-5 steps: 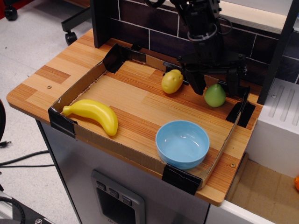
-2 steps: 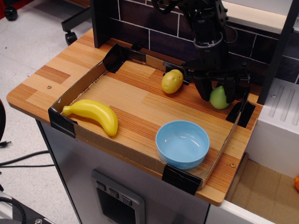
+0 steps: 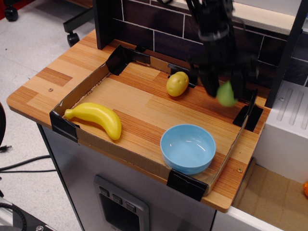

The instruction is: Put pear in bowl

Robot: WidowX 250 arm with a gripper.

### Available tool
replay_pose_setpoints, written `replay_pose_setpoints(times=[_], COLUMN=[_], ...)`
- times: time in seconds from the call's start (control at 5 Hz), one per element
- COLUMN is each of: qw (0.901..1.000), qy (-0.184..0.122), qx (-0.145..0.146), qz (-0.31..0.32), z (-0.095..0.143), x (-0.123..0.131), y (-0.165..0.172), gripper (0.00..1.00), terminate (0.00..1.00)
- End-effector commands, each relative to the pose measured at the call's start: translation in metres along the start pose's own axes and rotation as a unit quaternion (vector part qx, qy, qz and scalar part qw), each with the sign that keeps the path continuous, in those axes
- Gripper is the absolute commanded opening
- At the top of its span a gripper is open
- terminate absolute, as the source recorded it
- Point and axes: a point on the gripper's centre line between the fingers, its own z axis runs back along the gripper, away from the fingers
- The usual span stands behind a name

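Note:
The light-green pear [image 3: 225,95] is at the back right of the tray, between the fingers of my black gripper [image 3: 224,90]. The frame is motion-blurred there, but the fingers stand close on both sides of the pear and seem shut on it. I cannot tell whether the pear still touches the wood. The light-blue bowl [image 3: 187,148] stands empty at the front right of the tray, in front of the pear and a little to its left.
A yellow-brown lemon-like fruit [image 3: 177,83] lies left of the gripper. A yellow banana [image 3: 96,117] lies at the front left. A low cardboard wall [image 3: 77,91] with black corner pieces rims the tray. A dark tiled wall [image 3: 154,29] stands behind.
The gripper hardly moved, and its fingers closed in on the pear. The pear looks slightly shifted and blurred.

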Motion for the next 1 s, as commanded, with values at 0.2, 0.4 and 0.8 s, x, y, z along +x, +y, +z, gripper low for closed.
replay_pose_setpoints(times=[0.2, 0.4, 0.8], qw=[0.9982, 0.9955, 0.9915], qy=[0.007, 0.035, 0.051], qx=[-0.034, -0.025, -0.010], qz=[-0.048, -0.085, -0.119], z=[0.055, 0.047, 0.039], x=[-0.033, -0.062, -0.085], y=[-0.010, -0.008, 0.006], gripper=[0.00, 0.00, 0.00], terminate=[0.00, 0.00, 0.00])
